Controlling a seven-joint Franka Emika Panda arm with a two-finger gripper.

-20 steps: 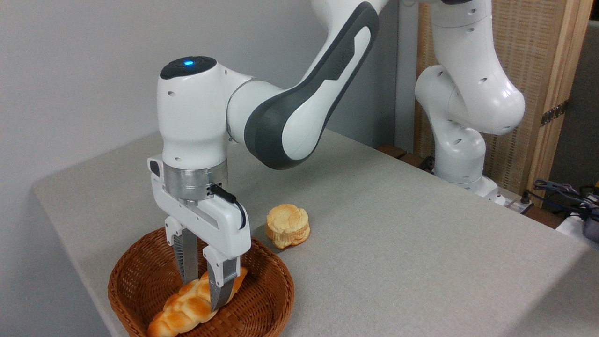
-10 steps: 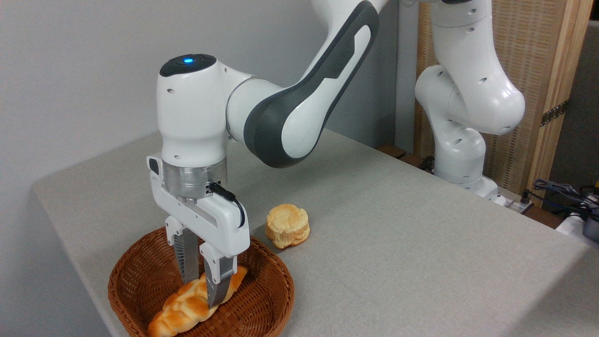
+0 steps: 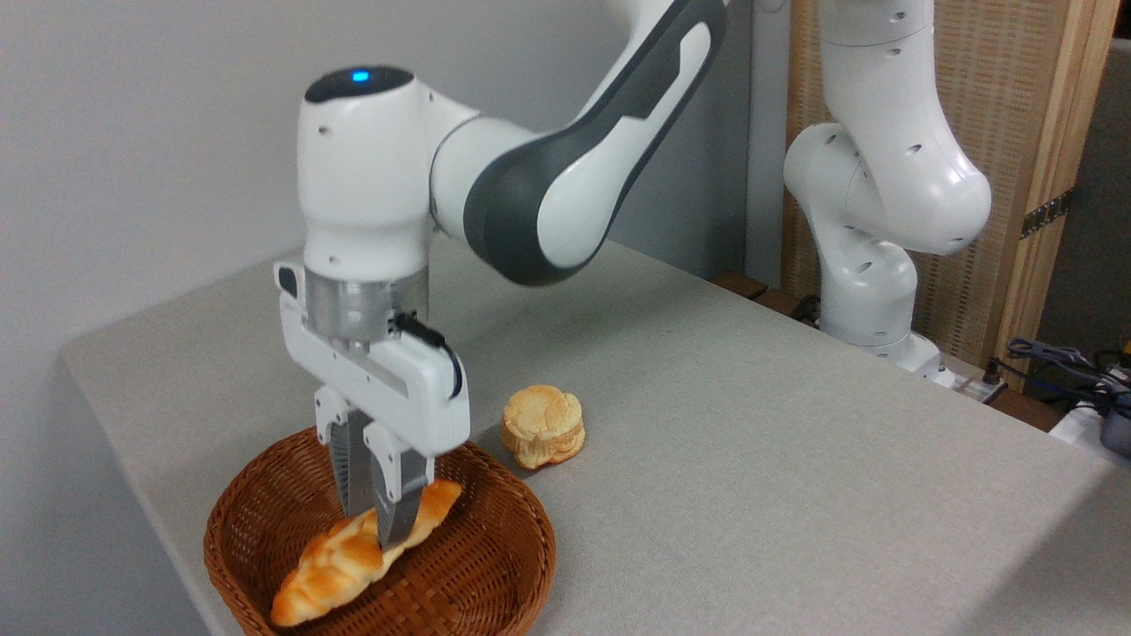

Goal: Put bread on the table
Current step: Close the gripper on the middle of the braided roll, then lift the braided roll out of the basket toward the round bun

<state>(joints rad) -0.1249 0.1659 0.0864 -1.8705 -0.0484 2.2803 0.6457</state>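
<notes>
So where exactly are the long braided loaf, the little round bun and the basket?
braided loaf (image 3: 340, 565): fixed camera, glossy top left of the fingers.
round bun (image 3: 542, 424): fixed camera, its top face.
basket (image 3: 517, 512): fixed camera, right rim.

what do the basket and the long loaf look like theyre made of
The basket looks like woven wicker or rattan: brown strands in a visible weave, slightly shiny. The braided loaf has a very glossy, golden-orange and pale yellow surface, so it may be a plastic or foam replica rather than real bread; the picture cannot settle it.
</notes>
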